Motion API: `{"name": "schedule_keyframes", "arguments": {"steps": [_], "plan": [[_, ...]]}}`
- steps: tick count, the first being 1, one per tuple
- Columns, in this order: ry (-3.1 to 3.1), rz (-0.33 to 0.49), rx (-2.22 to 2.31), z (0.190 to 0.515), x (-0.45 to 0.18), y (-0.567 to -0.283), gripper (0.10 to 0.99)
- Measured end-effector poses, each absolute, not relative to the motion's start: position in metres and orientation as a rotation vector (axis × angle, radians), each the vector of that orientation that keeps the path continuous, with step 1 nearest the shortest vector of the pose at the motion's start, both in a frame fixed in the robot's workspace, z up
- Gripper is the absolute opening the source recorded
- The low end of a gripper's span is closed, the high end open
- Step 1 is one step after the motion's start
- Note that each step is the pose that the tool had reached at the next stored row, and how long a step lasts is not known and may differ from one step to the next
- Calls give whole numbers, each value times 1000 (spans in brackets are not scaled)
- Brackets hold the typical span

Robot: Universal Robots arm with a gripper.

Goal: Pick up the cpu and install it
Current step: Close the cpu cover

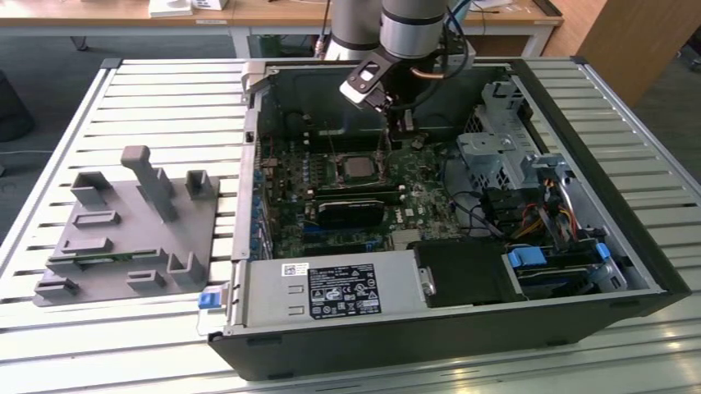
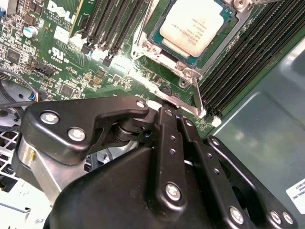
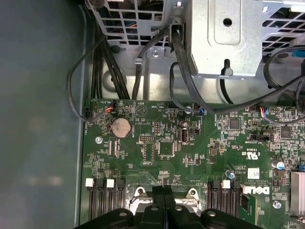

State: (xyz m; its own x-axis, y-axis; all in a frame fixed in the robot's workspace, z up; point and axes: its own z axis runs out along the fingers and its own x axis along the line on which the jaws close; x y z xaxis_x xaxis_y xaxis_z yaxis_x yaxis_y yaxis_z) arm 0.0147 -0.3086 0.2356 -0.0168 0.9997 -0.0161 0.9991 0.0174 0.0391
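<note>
Here one cpu (image 2: 193,28) lies in one socket (image 2: 187,72).

- Cpu (image 2: 193,26): in the second wrist view, one side is cut off by the picture's edge, and the rim is partly tucked under the socket frame (image 2: 188,72). In the exterior view the cpu (image 1: 359,167) is too small to tell whether the frame is latched over it.
- Motherboard (image 2: 71,57): in the second wrist view, a large share is hidden behind the body of the claw (image 2: 170,106).
- Claw (image 1: 400,127): in the exterior view the tips are dark against the case interior, so contact with the board cannot be told.
- Socket frame (image 3: 139,193): in the first wrist view it is mostly hidden behind the claw (image 3: 164,192) and cut by the picture's edge.
- Drive cage (image 3: 228,33): cut off by the edge, with cables (image 3: 178,57) passing partly behind it.
- Green strip (image 1: 110,259) in the grey fixture (image 1: 110,234): too small to identify.
- Tabletop (image 1: 143,98): cut off at the picture's edges.
</note>
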Motion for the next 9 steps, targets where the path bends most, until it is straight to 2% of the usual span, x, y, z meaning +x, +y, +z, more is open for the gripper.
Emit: {"name": "schedule_keyframes", "arguments": {"steps": [9], "plan": [[2213, 26, 2175, 235, 11, -309, 106]]}}
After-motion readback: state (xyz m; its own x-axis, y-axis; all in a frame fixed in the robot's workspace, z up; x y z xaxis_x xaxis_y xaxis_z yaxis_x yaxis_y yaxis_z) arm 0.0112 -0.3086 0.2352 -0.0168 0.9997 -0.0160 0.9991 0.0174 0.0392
